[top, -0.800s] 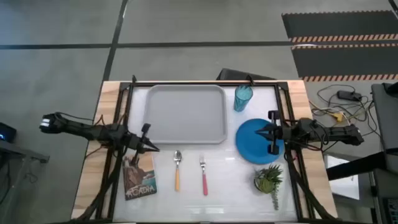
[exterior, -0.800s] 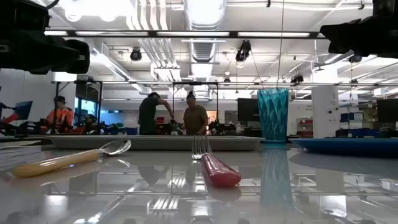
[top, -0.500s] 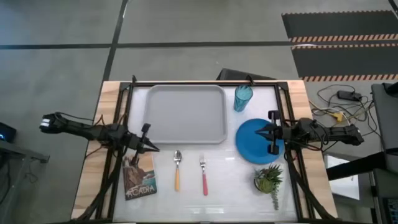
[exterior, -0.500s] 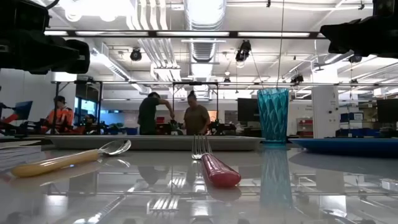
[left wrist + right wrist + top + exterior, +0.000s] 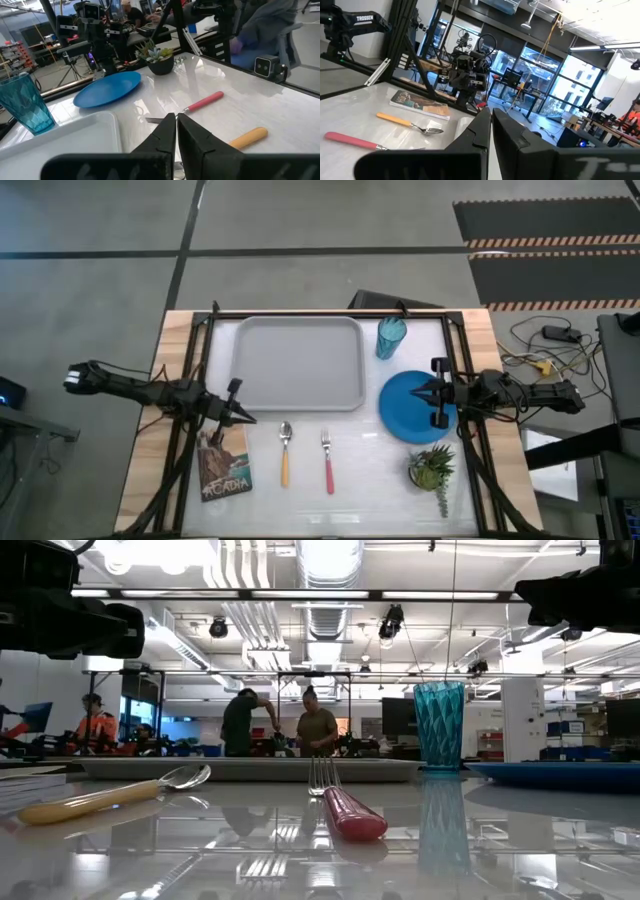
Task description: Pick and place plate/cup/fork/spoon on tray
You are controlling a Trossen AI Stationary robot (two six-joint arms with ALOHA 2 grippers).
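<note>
Nothing was on the tray (image 5: pixel 298 362) yet. The right gripper (image 5: pixel 437 395) hung clenched and empty over the plate (image 5: pixel 410 408), probably lined up to lift it; the left gripper (image 5: pixel 238 417), also clenched, waited beside the spoon (image 5: pixel 285 452).

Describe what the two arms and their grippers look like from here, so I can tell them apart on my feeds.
Both arms are matte black, slim and jointed, and look alike. The left gripper and right gripper each taper to two dark, wedge-shaped fingers. The left arm's outer end shows a white patch in the high view. White "TROSSEN" lettering marks another arm in the right wrist view. Black cabling runs along the right arm.
</note>
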